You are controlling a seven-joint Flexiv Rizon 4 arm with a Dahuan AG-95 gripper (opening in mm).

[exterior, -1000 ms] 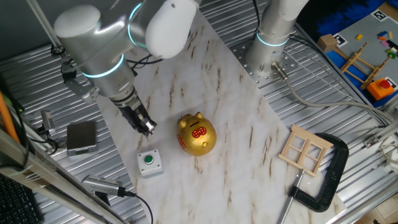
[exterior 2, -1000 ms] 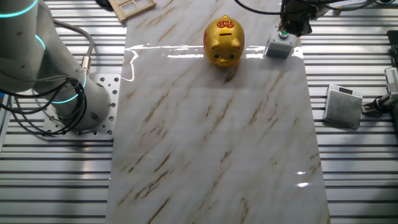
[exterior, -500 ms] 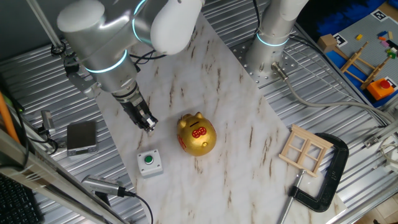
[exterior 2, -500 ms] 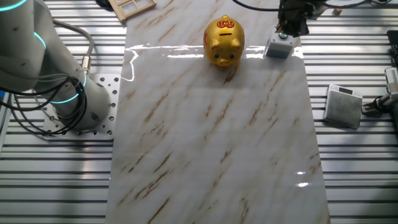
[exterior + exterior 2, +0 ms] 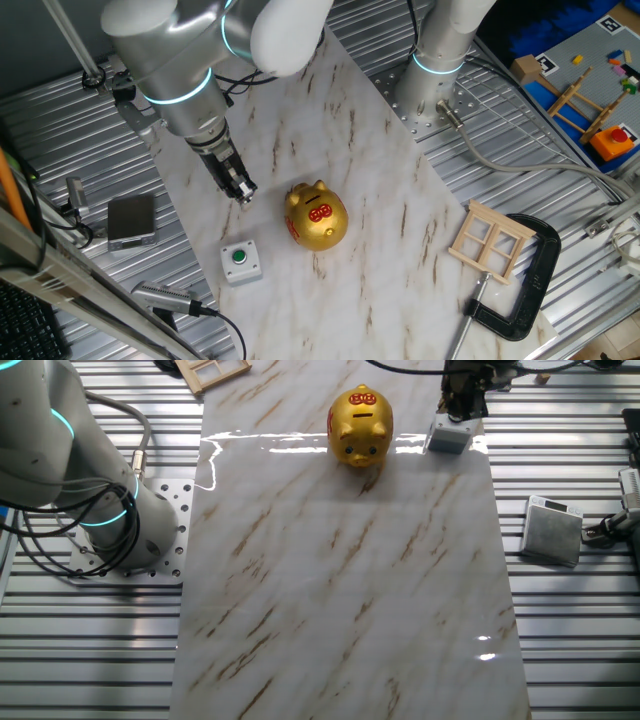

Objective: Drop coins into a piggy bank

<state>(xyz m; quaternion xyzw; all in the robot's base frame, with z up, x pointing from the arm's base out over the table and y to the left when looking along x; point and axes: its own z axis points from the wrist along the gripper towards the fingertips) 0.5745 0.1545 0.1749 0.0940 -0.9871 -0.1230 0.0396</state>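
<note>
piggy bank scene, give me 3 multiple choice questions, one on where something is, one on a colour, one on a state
1. Where is the gripper?
A. Directly over the piggy bank's slot
B. Off to one side of the piggy bank, above the marble board
C. Over the black clamp

2. What colour is the button on the small grey box?
A. Red
B. Green
C. Yellow

3. How does the piggy bank stand?
A. Upright on the marble board, untouched
B. Tipped on its side
C. Lifted in the gripper

Answers:
1 B, the fingertips hang beside the pig, apart from it.
2 B, a green disc tops the box.
3 A, it sits slot up with nothing touching it.
</note>
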